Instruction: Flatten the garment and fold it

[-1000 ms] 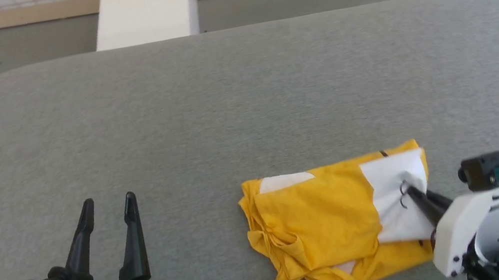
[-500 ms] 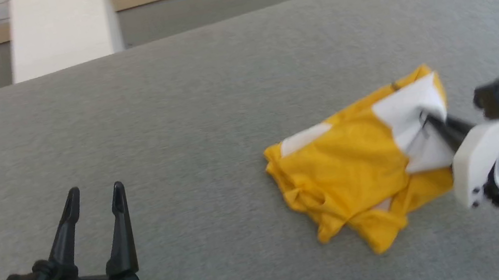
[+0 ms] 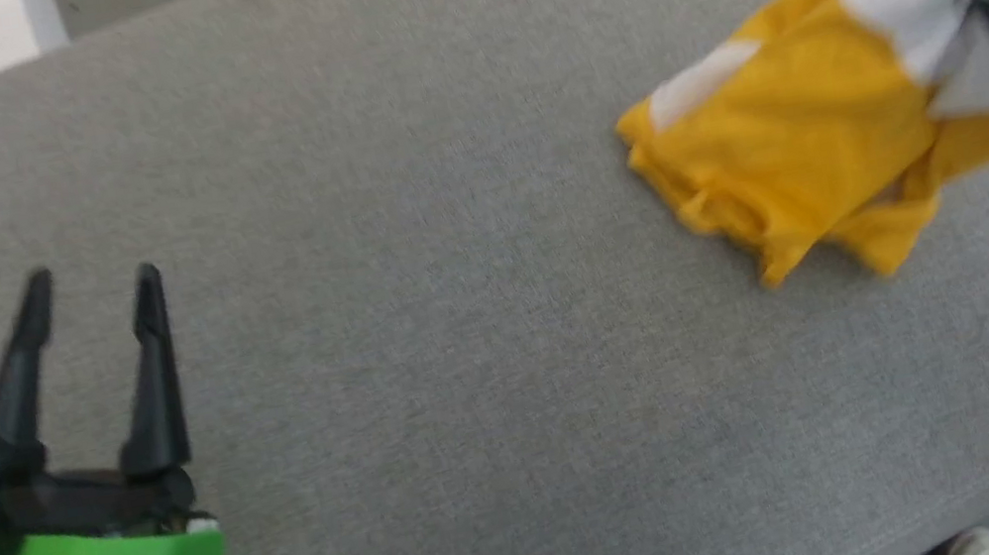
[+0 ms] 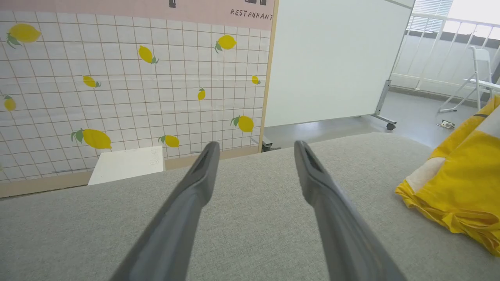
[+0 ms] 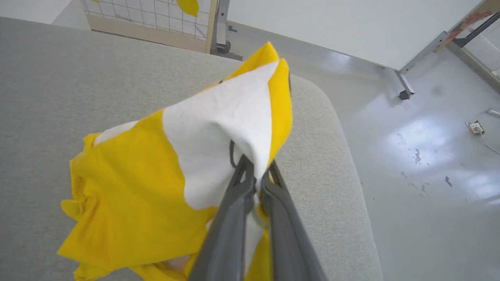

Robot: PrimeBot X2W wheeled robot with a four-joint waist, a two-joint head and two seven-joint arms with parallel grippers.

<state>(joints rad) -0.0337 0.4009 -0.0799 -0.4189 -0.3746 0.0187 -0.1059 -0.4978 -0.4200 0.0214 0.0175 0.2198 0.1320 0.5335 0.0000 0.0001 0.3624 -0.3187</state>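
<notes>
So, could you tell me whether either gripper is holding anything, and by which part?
The right gripper is shut on the yellow T-shirt, pinching its white patch; the left gripper is open and holds nothing.

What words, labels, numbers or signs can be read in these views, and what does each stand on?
"RESTAURANT": dark capitals on the pink band above the lemon-patterned tile wall; the last letter meets the panel's edge.
Dark marks along the pink band's top edge: cut off, unreadable.
Faint marks on the white block: too faint to read.
The garment: no lettering shows.
</notes>
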